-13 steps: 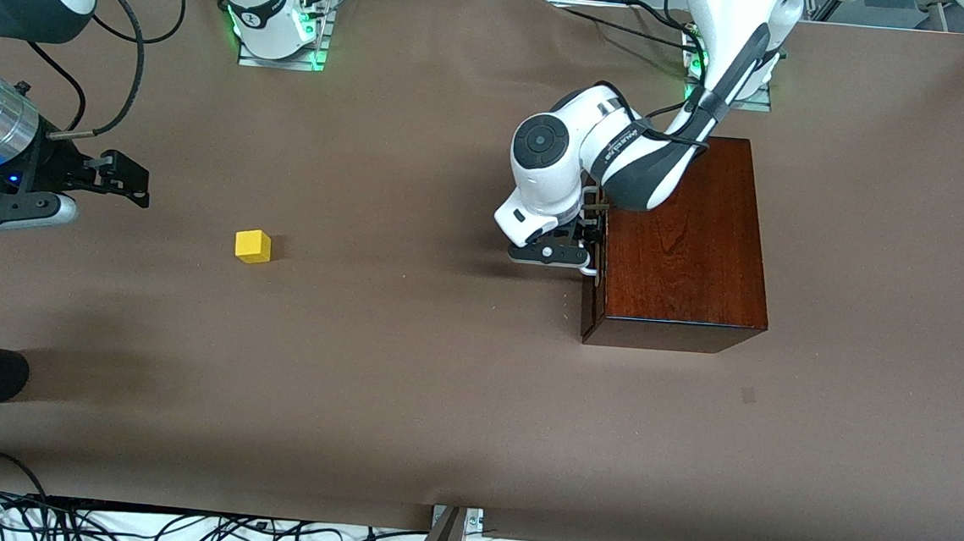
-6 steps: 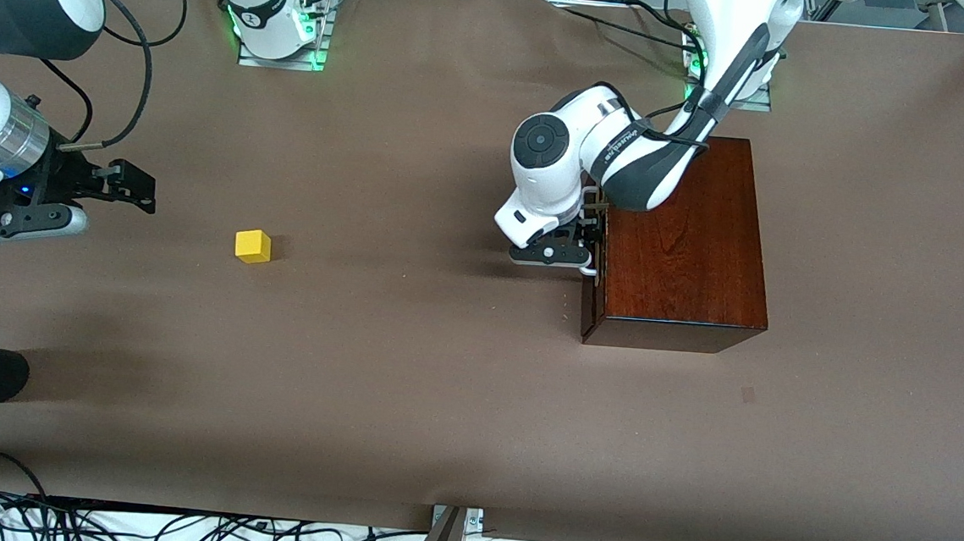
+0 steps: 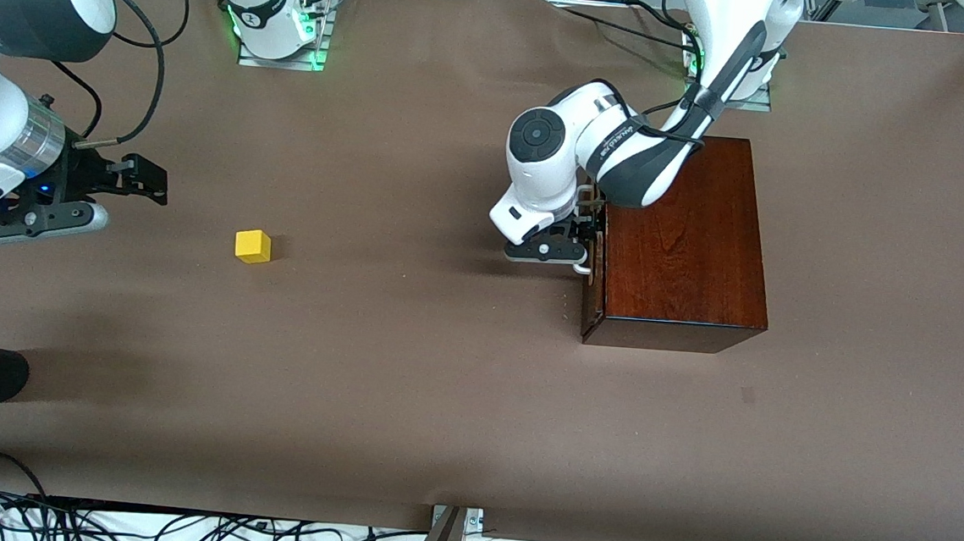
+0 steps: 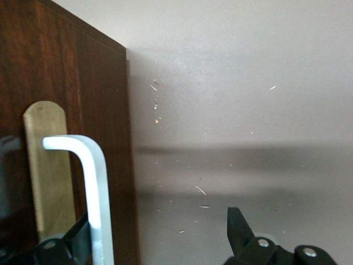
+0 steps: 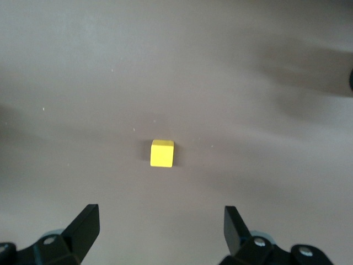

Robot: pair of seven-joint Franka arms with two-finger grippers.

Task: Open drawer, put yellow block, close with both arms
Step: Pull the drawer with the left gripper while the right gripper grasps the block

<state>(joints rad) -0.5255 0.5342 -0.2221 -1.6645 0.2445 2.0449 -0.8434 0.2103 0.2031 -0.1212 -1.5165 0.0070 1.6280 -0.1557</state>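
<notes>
Pulling the drawer (image 3: 593,266), just starting to open in the wooden box (image 3: 679,238) toward the left arm's end: left gripper (image 4: 160,243) at the front with jaws open astride the white handle (image 4: 94,187), not yet clamped; keep pulling straight out. Yellow block (image 3: 252,246) sits on the table (image 3: 406,384), well apart at the box's 9 o'clock. Right gripper (image 5: 160,229), jaws open, has moved closer to the block than a second ago; left arm shifted slightly.

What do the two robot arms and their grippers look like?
Both arms are glossy white with dark grey joint bands. The left gripper and right gripper are black with two fingers. A black cable loops along the right arm, which has a silver wrist ring. Bases glow green.
</notes>
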